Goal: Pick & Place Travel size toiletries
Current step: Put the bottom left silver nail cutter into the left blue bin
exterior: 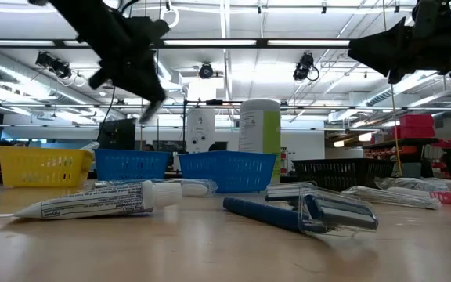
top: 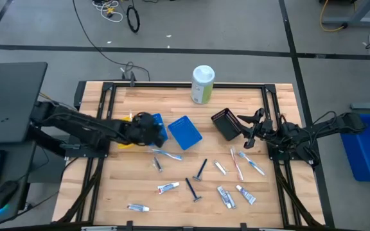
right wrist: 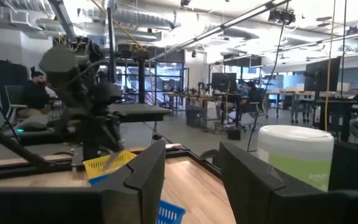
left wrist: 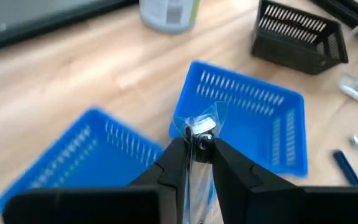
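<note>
While the black left gripper point(left wrist: 194, 163) hovers above two blue slotted plastic baskets point(left wrist: 253, 115), its fingers pinch a clear-wrapped small item point(left wrist: 199, 127) too crumpled to identify.

Its lower part is hidden between the fingers. The right gripper point(top: 248, 133), fingers spread and empty, hangs beside the black mesh basket point(top: 225, 123). Wrapped tubes, toothbrushes and dark razors point(top: 200, 171) lie scattered on the wooden table's point(top: 281, 199) near half, with bare room towards the white-green canister point(top: 202, 84).

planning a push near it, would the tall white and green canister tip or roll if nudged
Probably tips: the canister stands upright, tall for its narrow base. Once down, its round body would likely roll. It stands apart from the black basket, but the frame rail behind could stop it.
</note>
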Available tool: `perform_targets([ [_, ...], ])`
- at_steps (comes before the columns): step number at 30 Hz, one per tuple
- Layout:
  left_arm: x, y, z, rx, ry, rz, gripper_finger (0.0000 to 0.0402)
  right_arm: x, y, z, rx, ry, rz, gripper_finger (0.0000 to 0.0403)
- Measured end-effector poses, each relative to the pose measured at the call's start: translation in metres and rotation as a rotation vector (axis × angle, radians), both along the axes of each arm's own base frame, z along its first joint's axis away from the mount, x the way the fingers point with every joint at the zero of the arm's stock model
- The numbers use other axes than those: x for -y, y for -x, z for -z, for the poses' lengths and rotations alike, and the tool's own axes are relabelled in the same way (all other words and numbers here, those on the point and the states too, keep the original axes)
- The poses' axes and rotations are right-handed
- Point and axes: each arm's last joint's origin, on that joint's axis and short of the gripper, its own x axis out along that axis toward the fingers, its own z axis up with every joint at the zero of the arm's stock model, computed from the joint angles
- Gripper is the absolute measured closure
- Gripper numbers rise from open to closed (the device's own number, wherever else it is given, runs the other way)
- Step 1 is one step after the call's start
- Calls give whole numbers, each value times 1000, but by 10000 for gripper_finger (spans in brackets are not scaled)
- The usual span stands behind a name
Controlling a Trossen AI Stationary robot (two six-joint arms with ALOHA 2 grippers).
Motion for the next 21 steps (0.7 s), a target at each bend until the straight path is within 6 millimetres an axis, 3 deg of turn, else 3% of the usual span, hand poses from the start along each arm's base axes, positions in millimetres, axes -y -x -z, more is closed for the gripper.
perform_targets([
  [4,-21,-13,4,-15,-73,-9,340,0,0,0,1,0,0,254],
  [11,-53,-20,28,-135,-46,-108,340,0,0,1,-9,1,0,263],
  [21,-56,-28,71,-269,117,-134,331,0,0,1,-15,3,0,250],
])
